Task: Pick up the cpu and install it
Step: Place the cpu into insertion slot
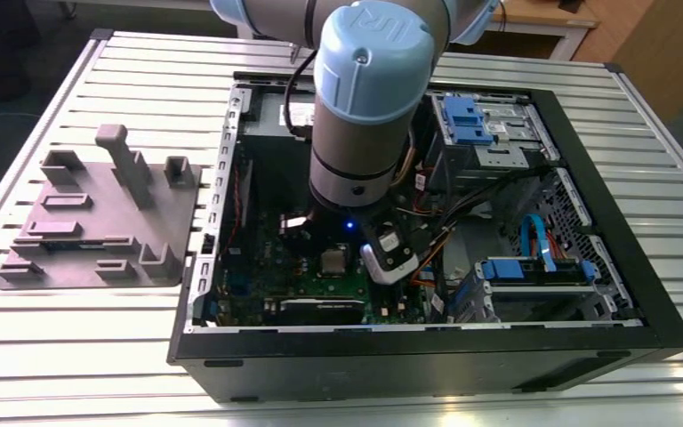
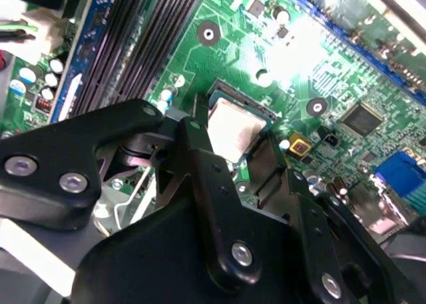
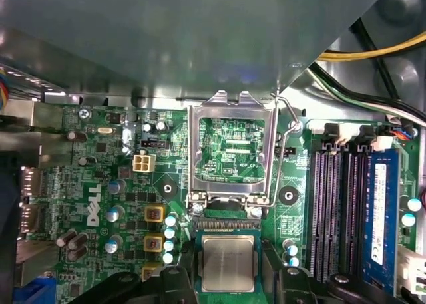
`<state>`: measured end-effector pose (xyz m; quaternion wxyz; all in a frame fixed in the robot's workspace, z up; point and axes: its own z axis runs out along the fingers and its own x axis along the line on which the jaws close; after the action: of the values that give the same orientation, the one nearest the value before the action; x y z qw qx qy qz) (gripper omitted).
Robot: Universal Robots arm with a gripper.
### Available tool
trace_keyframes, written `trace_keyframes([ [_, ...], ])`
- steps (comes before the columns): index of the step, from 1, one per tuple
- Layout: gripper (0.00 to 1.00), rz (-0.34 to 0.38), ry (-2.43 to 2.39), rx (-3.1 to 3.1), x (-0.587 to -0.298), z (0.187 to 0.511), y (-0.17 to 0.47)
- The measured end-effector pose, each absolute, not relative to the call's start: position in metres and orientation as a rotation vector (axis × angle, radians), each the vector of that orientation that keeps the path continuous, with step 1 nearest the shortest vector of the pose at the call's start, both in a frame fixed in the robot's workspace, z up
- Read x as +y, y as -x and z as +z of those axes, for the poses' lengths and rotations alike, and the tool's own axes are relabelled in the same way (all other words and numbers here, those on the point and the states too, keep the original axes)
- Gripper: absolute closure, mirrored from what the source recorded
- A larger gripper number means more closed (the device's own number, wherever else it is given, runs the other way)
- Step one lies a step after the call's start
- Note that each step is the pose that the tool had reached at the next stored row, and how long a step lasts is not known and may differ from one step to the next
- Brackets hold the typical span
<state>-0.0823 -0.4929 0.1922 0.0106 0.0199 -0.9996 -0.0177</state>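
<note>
The cpu (image 3: 228, 263), a small square chip with a silver-grey top, sits at the open socket of the green motherboard (image 3: 100, 184) inside the computer case. My gripper (image 3: 228, 281) is right over it. Its two black fingers (image 3: 178, 283) press against opposite edges of the chip. In the second wrist view the cpu (image 2: 233, 126) shows between the same fingers (image 2: 194, 141) of the gripper (image 2: 234, 144). The socket's metal load plate (image 3: 231, 148) is flipped up and open. In the exterior view the cpu (image 1: 333, 260) lies just below the arm's wrist.
The black computer case (image 1: 437, 347) lies open on a slatted metal table (image 1: 104, 356). A grey holder tray with upright posts (image 1: 99, 218) stands on the exterior view's left. Memory slots (image 3: 336, 211), cables (image 3: 373, 58) and blue drive bays (image 1: 532, 271) crowd the case.
</note>
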Motion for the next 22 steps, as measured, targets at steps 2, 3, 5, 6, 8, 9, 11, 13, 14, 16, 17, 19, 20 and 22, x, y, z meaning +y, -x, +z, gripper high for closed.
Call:
trace_keyframes([
  [2,0.53,-0.056,-0.062,-3.119,-0.4928,0.1925,0.0822],
  [3,0.53,-0.055,-0.062,-3.119,-0.4929,0.1922,0.0822],
  [5,0.53,-0.055,-0.061,-3.119,-0.4929,0.1914,0.0826],
  [6,0.53,-0.055,-0.058,-3.119,-0.4929,0.191,0.0827],
  [8,0.53,-0.055,-0.051,-3.119,-0.4929,0.1906,0.0831],
  [9,0.53,-0.055,-0.051,-3.119,-0.4929,0.1904,0.0832],
  [11,0.53,-0.056,-0.051,-3.119,-0.4929,0.1898,0.0832],
  [13,0.53,-0.057,-0.051,-3.119,-0.4929,0.1885,0.0833],
  [14,0.53,-0.056,-0.051,-3.119,-0.493,0.188,0.0833],
  [16,0.53,-0.057,-0.051,-3.119,-0.493,0.1876,0.0833],
  [17,0.53,-0.057,-0.051,-3.119,-0.493,0.1874,0.0833],
  [19,0.53,-0.058,-0.051,-3.119,-0.4929,0.1873,0.0833],
  [20,0.53,-0.058,-0.051,-3.119,-0.4929,0.1873,0.0833],
  [22,0.53,-0.058,-0.051,-3.119,-0.4929,0.1873,0.0833],
])
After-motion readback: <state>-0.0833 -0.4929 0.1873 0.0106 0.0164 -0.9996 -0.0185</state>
